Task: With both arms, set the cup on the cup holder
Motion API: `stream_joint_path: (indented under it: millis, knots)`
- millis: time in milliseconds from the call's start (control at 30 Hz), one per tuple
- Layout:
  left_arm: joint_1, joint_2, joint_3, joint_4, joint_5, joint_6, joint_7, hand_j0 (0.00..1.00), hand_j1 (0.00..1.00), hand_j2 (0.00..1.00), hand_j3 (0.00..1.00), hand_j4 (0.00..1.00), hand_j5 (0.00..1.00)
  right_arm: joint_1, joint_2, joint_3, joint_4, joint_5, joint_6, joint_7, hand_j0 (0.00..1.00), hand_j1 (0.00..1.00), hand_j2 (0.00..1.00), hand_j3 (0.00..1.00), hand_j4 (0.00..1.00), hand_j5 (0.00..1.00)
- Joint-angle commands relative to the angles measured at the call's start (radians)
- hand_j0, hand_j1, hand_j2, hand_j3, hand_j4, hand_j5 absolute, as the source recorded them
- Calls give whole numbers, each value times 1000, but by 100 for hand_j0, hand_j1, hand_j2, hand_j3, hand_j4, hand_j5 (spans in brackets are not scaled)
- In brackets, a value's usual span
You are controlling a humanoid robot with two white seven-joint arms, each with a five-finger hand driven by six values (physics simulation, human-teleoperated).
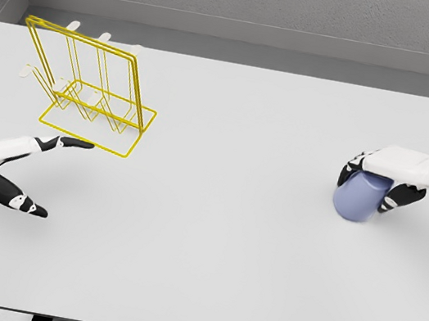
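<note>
I have the right hand [383, 180] wrapped over the cup [360, 198] at the right side of the table [207, 251]. Fingers curl down around the cup's sides, palm on top, so it reads as a grasp. The cup is pale blue, lying tipped or on its side near the table's right edge; I can't tell which way the mouth faces, nor whether it has a handle.

The left hand [18, 167] sits low at the left, fingers spread and holding nothing, one fingertip touching or just beside the front corner of the rack [96, 98]. The rack is thin yellow wire with white-tipped pegs, tilted back, well apart from the cup.

Handling guess: the cup looks rigid and smooth, probably light, likely slippery against hard fingers. A grip round the body seems fine, as the right hand has it; squeezing near the rim risks it popping out. It may roll if released on its side.

The rack looks light too and could slide or tip when the cup lands on a peg. I'd brace its base frame with the left hand, not the thin uprights.
</note>
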Motion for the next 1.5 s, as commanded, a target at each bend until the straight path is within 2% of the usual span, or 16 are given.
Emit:
stream_joint_path:
  millis: [0,400,733,1133,1333,1467]
  knots:
    - [0,4,0,0,10,2,0,100,100,100,100,100,100,-2,-2,-2,-4,-1,-2,0,58,58,58,58,58,58]
    - [-6,10,0,0,13,2,0,100,100,100,100,100,100,-18,-8,-41,-93,-1,0,0,57,57,57,57,57,57]
    - [-6,10,0,0,13,2,0,100,100,100,100,100,100,-25,0,-47,-259,-1,1,0,55,55,55,55,55,55]
    - [-6,11,3,0,15,2,0,100,100,100,100,100,100,-63,86,-27,-270,-3,-11,0,55,55,55,55,55,55]
    - [-6,11,3,1,15,2,0,100,100,100,100,100,100,-130,176,44,-270,-6,-25,0,56,56,56,56,56,56]
    - [-6,11,3,1,15,2,0,100,100,100,100,100,100,-138,210,62,-270,-9,-57,0,56,56,56,56,56,56]
